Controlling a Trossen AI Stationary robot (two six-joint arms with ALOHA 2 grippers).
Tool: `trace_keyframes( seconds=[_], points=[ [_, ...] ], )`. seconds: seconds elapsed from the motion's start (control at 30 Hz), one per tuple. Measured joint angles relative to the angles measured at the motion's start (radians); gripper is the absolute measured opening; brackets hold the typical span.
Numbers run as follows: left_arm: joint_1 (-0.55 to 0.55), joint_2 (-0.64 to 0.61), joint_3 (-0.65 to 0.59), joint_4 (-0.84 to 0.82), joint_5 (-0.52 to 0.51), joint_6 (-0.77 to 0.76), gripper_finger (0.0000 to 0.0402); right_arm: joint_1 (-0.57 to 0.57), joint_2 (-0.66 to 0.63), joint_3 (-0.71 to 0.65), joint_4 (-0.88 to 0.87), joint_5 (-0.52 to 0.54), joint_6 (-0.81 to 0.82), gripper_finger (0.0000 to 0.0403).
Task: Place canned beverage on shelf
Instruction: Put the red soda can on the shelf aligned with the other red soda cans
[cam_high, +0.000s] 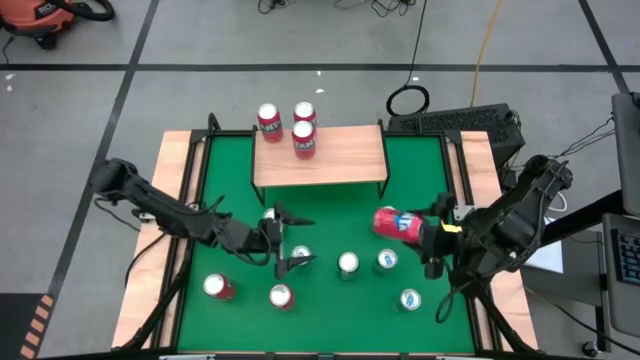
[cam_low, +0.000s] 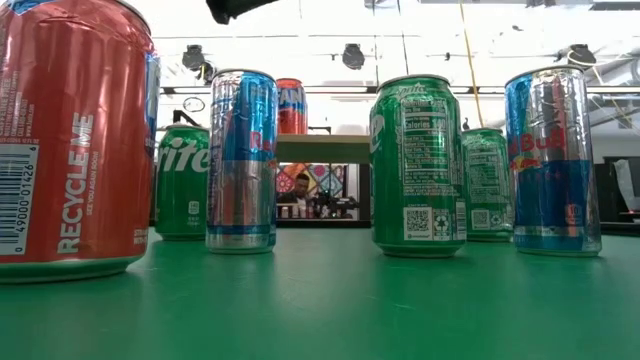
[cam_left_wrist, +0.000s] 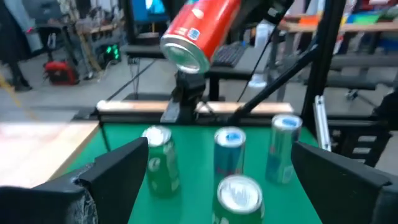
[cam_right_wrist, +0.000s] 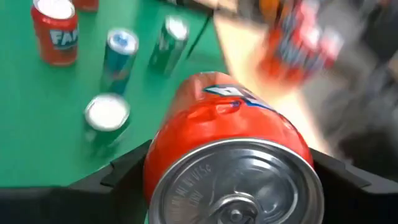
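Right gripper (cam_high: 412, 228) clamped on a red can (cam_high: 393, 223), held tilted in the air in front of the shelf (cam_high: 320, 160); three cans on the shelf; left gripper (cam_high: 290, 240) spread wide, empty, over the green table (cam_high: 330, 215).

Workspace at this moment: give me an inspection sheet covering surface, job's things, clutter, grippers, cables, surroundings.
Surface: green table, wood-framed.
Job's things: shelf at the far edge carries three red cans; a fourth red can is in the air, tilted.
Clutter: seven more cans stand on the table.
Grippers: right gripper is shut on the airborne can; left gripper is open, over the table.
Cables: orange cable on the floor.
Surroundings: keyboard beyond the table.
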Motion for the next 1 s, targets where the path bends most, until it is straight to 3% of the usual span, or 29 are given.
trace_keyframes(
  seconds=[0.2, 0.4, 0.6, 0.77, 1.0],
  points=[
    [0.038, 0.008, 0.0, 0.093, 0.063, 0.008, 0.0391, -0.03, 0.021, 0.0, 0.251, 0.032, -0.449, 0.0299],
    [0.083, 0.007, 0.006, 0.132, 0.207, 0.052, 0.0391, -0.086, 0.059, 0.0, 0.42, -0.067, -0.787, 0.0299],
    [0.1, 0.007, 0.006, 0.135, 0.243, 0.107, 0.0391, -0.148, 0.105, 0.0, 0.53, -0.167, -1.039, 0.0299],
    [0.097, 0.007, 0.006, 0.151, 0.245, 0.141, 0.0391, -0.195, 0.148, 0.0, 0.607, -0.171, -1.293, 0.0299],
    [0.084, 0.007, 0.006, 0.128, 0.255, 0.168, 0.0391, -0.254, 0.204, 0.0, 0.675, -0.174, -1.435, 0.0299]
  ],
)
